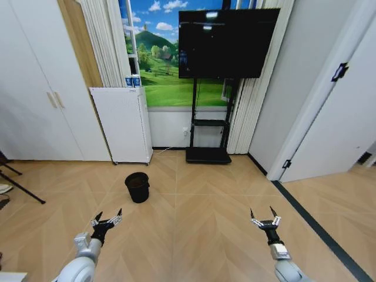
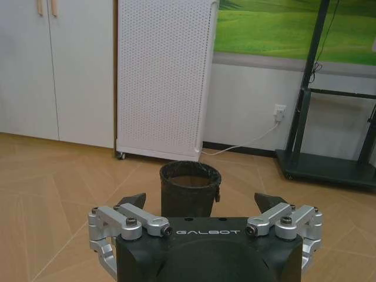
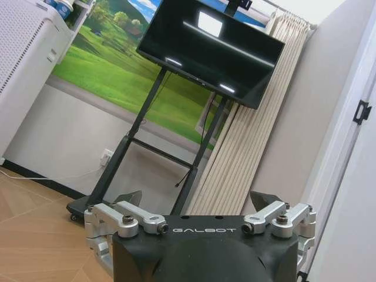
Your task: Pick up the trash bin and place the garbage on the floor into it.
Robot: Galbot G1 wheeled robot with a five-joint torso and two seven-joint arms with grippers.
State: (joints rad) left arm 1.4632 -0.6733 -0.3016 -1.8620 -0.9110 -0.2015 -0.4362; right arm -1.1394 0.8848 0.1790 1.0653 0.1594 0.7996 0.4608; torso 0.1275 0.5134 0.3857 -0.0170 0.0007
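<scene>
Jaws wide on both grippers; black-lined trash bin (image 1: 137, 187) upright.

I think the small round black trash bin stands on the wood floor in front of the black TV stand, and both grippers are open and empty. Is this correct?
Not quite. The small round black trash bin stands on the light brown herringbone wood floor in front of the tall white perforated cabinet, not the black TV stand; the head view shows it. The left gripper and right gripper are indeed open and empty.
</scene>
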